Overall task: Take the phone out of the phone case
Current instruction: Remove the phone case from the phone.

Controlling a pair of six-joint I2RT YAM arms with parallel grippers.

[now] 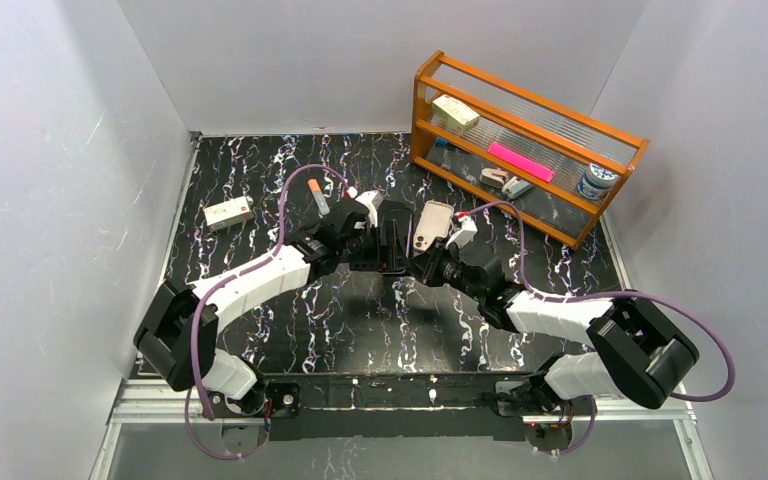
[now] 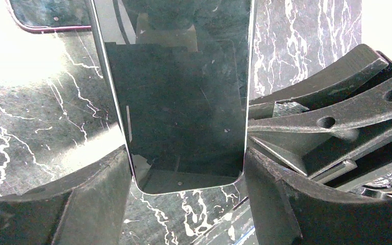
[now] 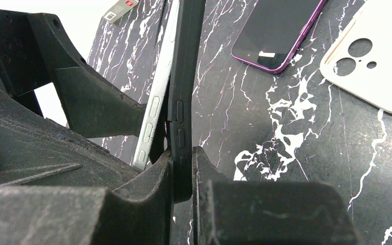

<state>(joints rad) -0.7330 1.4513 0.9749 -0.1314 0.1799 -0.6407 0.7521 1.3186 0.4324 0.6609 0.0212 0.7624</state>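
The right gripper [image 3: 182, 164] pinches the phone case [image 3: 186, 61] by its edge, while the left gripper [image 2: 186, 164] clamps the partly freed phone [image 2: 178, 102] across its width.

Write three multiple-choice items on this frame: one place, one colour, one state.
1. The white case lies: A on the table beside the purple phone; B on the floor; C in the left jaws.
2. The case pinched by the right jaws is: A pink; B black; C white.
3. The left jaws are: A open, empty; B holding a cup; C shut on the phone.
Key: 1 A, both lie flat side by side; 2 B, black case between shut jaws; 3 C, its edges meet both jaws.
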